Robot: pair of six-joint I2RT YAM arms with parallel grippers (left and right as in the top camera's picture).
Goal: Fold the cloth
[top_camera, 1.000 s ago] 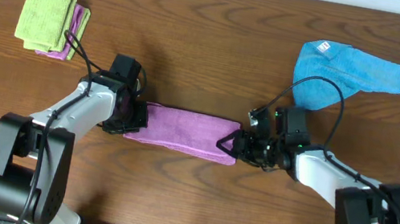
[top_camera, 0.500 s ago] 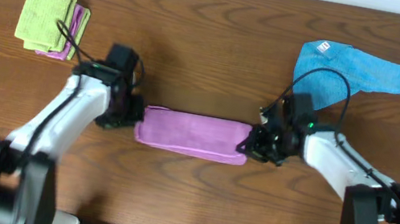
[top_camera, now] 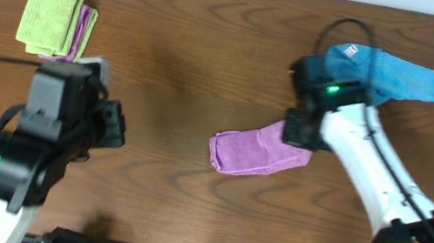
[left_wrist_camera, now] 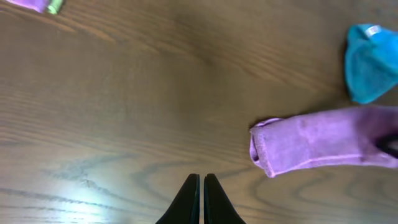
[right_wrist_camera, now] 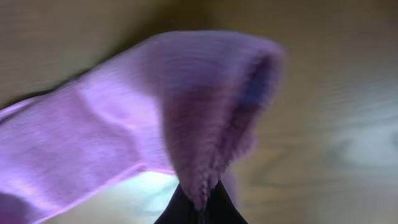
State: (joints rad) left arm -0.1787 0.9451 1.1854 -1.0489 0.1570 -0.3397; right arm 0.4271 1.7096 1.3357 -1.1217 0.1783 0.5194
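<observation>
The purple cloth (top_camera: 254, 152) lies folded in a narrow strip at the table's middle, slanting up to the right. My right gripper (top_camera: 297, 131) is shut on its right end and holds that end raised; in the right wrist view the cloth (right_wrist_camera: 155, 106) hangs from the shut fingers (right_wrist_camera: 199, 200). My left gripper (top_camera: 118, 123) is drawn back at the left, well apart from the cloth. In the left wrist view its fingers (left_wrist_camera: 202, 182) are shut and empty, with the cloth's left end (left_wrist_camera: 311, 146) lying ahead to the right.
A blue cloth (top_camera: 379, 76) lies crumpled at the back right, close behind the right arm, and shows in the left wrist view (left_wrist_camera: 372, 62). A folded green cloth on a purple one (top_camera: 55, 22) sits at the back left.
The left gripper rose from the cloth's left end and pulled back left. The right gripper rose and moved back with the right end, dragging the cloth right.
</observation>
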